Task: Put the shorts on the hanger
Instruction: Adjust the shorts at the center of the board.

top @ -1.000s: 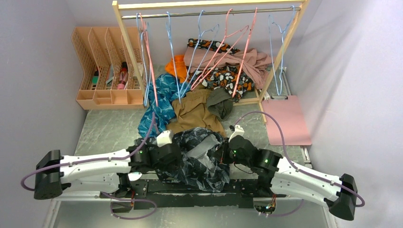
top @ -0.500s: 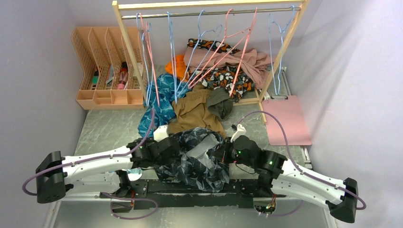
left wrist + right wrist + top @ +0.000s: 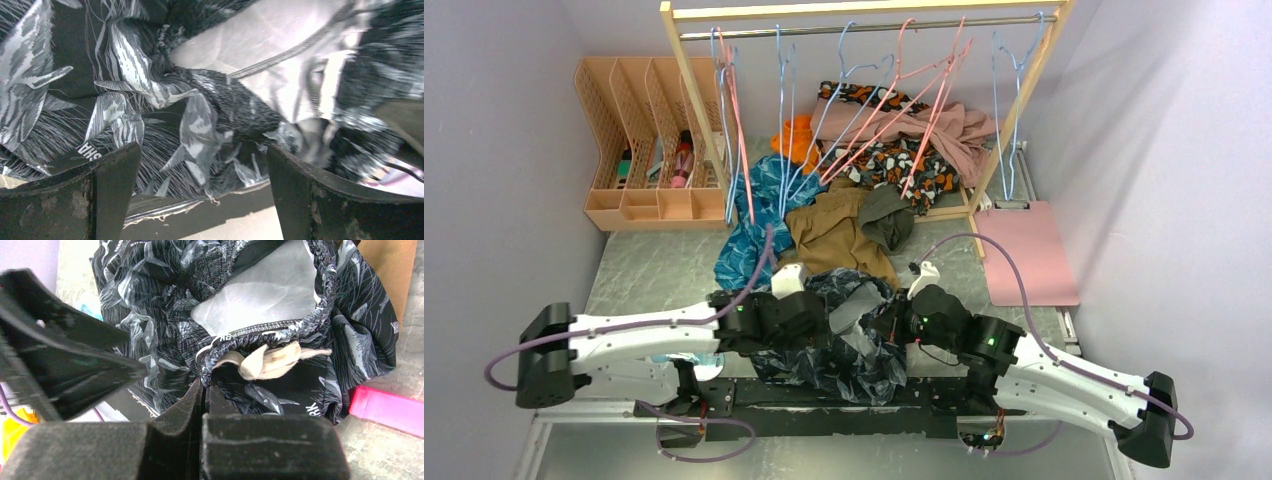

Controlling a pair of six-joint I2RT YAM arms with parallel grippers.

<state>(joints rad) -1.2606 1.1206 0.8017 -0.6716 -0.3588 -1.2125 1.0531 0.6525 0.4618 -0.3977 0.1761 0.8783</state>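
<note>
One pair of leaf-print shorts [image 3: 854,360] crumpled between two grippers, right gripper [image 3: 204,385] clamped on the waistband, left gripper [image 3: 202,155] spread wide, empty, several blue hangers [image 3: 781,100] on one rail [image 3: 824,29].

The grey marbled counter [image 3: 644,275] carries a peach file organizer [image 3: 639,140] at its far left, with a wooden clothes rack [image 3: 692,100] just beside it. A heap of clothes [image 3: 894,160] lies under the rack. Nearer lie a teal garment [image 3: 759,215] and a brown garment [image 3: 839,235], touching each other. A pink board [image 3: 1029,255] lies at the right. The shorts [image 3: 844,345] sit crumpled at the near edge.
</note>
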